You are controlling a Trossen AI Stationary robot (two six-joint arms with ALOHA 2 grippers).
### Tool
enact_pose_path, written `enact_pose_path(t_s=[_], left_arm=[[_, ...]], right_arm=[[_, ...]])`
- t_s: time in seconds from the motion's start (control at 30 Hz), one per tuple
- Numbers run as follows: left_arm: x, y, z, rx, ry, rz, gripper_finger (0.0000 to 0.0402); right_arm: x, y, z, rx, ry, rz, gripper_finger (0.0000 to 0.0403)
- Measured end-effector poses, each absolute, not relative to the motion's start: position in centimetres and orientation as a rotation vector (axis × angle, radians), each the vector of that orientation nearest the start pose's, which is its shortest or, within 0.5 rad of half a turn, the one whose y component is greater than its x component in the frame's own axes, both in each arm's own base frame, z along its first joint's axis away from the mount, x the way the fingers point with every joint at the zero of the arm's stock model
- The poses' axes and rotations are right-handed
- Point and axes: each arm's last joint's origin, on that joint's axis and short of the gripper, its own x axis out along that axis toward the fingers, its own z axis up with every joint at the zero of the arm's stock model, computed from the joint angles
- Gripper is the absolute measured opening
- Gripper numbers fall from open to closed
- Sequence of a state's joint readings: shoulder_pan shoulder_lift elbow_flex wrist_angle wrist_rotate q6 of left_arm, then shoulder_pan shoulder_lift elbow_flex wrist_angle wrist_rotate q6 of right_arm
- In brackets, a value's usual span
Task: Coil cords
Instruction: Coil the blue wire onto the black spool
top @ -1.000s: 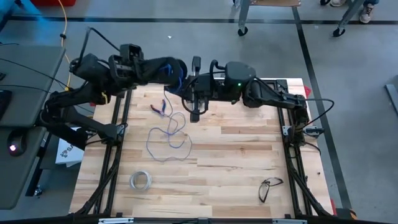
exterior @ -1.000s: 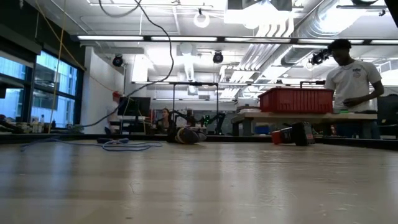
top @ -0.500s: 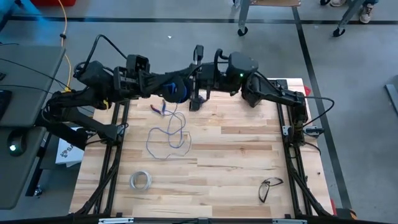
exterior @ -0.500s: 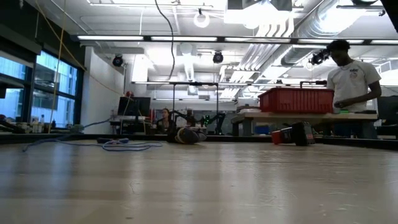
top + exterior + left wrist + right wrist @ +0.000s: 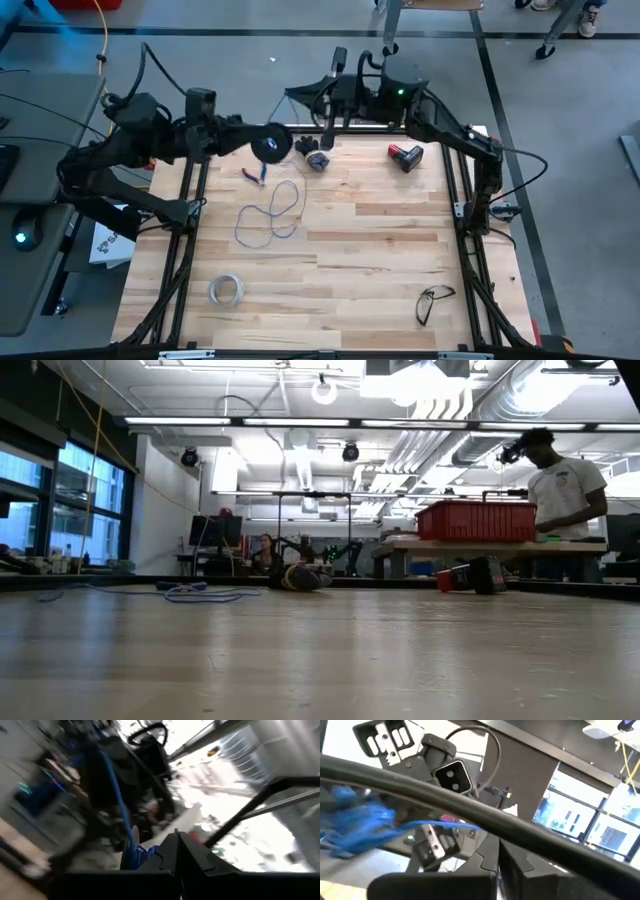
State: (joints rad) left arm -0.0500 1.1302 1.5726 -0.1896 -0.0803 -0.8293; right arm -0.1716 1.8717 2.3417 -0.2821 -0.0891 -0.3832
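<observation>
The cord is a thin blue wire. Its loose loops (image 5: 268,215) lie on the table left of centre, seen low as a flat tangle (image 5: 200,596). Its small dark round spool (image 5: 270,147) is at the tip of my left gripper (image 5: 285,146), which is shut and raised near the far edge. Wound blue wire (image 5: 134,852) shows beside the left fingers. My right gripper (image 5: 290,94) is shut, raised beyond the far edge and pointing left. A straight stretch of wire (image 5: 445,824) runs from the blue bundle (image 5: 360,817) toward its fingertips. My left gripper holds the spool (image 5: 272,150) at its fingertips, coming roughly level from the table's left. The spool is clear of the table and wire trails from it to the loops. Which part the fingers pinch is hidden. My right gripper is shut where the straight wire (image 5: 470,826) ends. A black cable (image 5: 485,815) crosses the view and hides the contact. The gripper comes level from the right, and the wire looks drawn straight toward the spool.
At the far edge lie a small dark part (image 5: 318,161) and a red-and-black object (image 5: 405,156). Red and blue pliers (image 5: 253,176) lie by the loops. A whitish tape ring (image 5: 227,290) and a pair of glasses (image 5: 433,301) lie near the front. A person (image 5: 560,500) stands beyond the table.
My right gripper has gone toward the far edge, away from the spool, uncovering the red-and-black object. My left gripper has rolled and come down a little with the spool. The loops on the table have stayed put.
</observation>
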Motion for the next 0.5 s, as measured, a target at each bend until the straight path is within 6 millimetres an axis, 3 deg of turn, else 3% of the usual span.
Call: enact_pose_path(t_s=[0.3,0.5], left_arm=[[18.5,1.2,52.6,-0.349,-0.265,0.167,0.0],[18.8,1.8,53.4,-0.112,-0.346,0.272,0.0]], right_arm=[[35.5,-6.9,54.7,-0.383,-0.096,-0.182,0.0],[35.1,-6.7,54.5,-0.298,-0.056,-0.159,0.0]])
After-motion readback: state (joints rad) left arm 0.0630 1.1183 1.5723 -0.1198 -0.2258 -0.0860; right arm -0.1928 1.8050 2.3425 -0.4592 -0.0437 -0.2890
